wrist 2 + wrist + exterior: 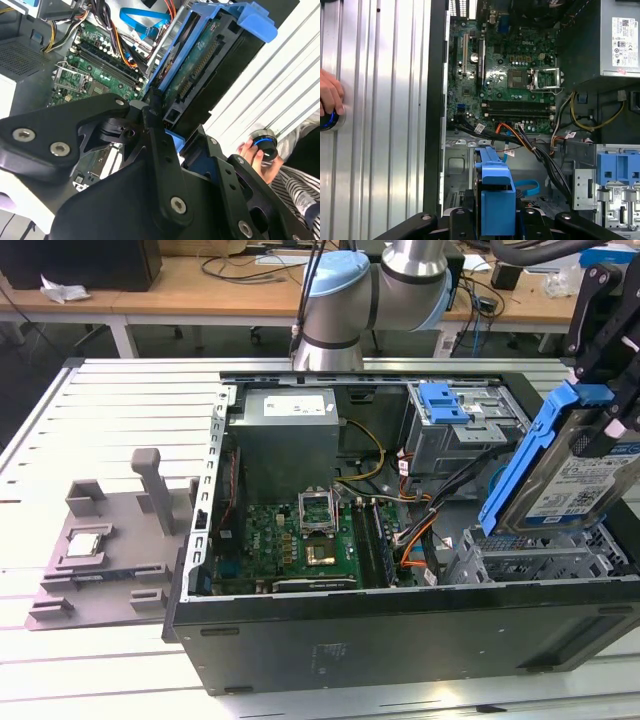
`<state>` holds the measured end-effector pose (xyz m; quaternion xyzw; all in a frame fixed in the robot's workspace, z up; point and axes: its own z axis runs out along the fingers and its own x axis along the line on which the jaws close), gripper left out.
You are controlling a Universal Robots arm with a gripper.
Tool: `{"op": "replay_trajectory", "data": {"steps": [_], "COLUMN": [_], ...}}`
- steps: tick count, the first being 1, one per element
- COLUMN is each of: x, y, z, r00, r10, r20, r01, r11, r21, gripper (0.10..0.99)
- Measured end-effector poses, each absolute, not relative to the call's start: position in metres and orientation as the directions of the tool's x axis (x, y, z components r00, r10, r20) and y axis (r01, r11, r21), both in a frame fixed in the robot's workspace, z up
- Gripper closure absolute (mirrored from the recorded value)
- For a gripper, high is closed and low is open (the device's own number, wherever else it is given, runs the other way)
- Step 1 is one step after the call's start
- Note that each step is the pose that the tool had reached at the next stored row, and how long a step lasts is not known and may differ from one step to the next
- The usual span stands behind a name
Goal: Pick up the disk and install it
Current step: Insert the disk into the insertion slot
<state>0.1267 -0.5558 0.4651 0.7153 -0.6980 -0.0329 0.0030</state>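
Observation:
The disk (pixel 585 480) is a silver drive with a white-and-blue label in a bright blue bracket. It hangs tilted, one end up, over the open drive bay (pixel 540 560) at the exterior view's right end of the computer case. My gripper (pixel 612 410) is shut on the disk's upper part. In the second wrist view the disk (pixel 200 65) runs away from the black fingers (pixel 150 115) with its connector edge showing. The first wrist view looks down the blue bracket (pixel 495 195) toward the bay floor.
The open case (pixel 400 630) holds a green motherboard (pixel 310 535), a power supply (pixel 290 415), loose cables (pixel 420 530) and a grey cage with a blue latch (pixel 455 410). A grey fixture carrying a processor chip (pixel 85 545) lies at the exterior view's left. A person's hand (pixel 257 155) rests on a round button beside the case.

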Motion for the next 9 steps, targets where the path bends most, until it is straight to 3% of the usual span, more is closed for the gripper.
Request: {"op": "replay_trajectory", "data": {"steps": [9], "x": [0.127], "y": [-0.555], "z": [0.449], "r00": [0.012], "r10": [-0.999], "r20": [-0.04], "r01": [-0.999], "r11": [-0.014], "r21": [0.05], "gripper": [0.718]}}
